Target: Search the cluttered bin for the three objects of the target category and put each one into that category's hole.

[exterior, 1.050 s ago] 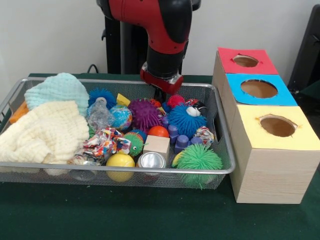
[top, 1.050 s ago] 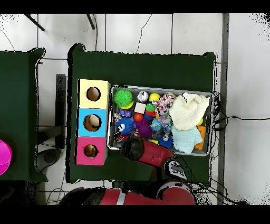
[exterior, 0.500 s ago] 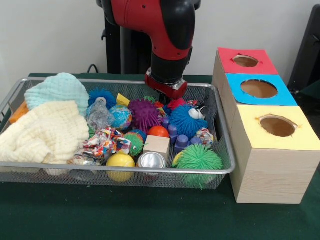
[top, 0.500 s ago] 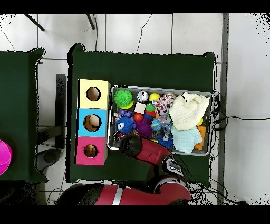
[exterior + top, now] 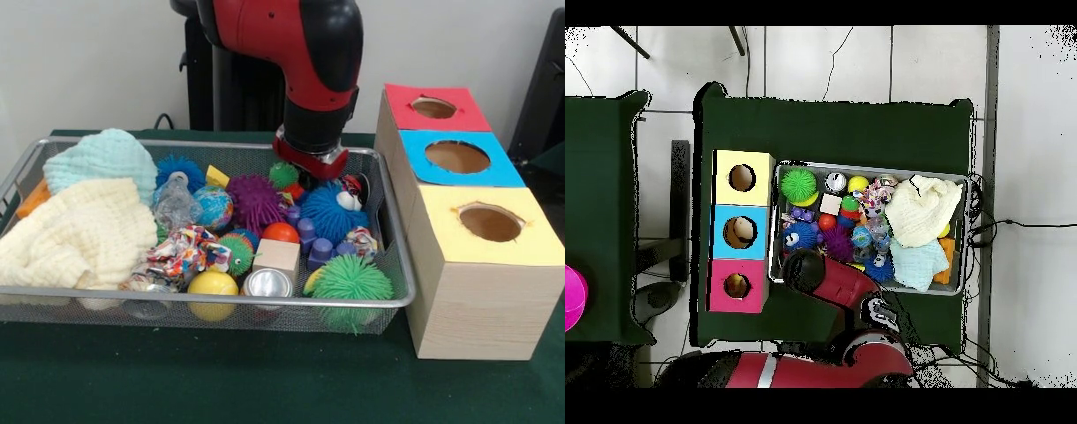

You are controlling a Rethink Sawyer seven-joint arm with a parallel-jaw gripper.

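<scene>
Arm [image 5: 300, 53] shifted toward boxes; small green ball [image 5: 282, 174] now exposed.
Gripper state: can't tell. Spiky balls soft, light; pinch body.

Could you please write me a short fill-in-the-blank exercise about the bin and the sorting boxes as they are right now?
1. The box nearest the camera in the front view has a ____ top.
2. The middle box has a ____ top.
3. The cream cloth lies at the end of the wire bin ____ from the boxes.
4. The green spiky ball lies in the bin's corner beside the ____ box.

Missing words: yellow; blue; farthest; yellow
</scene>
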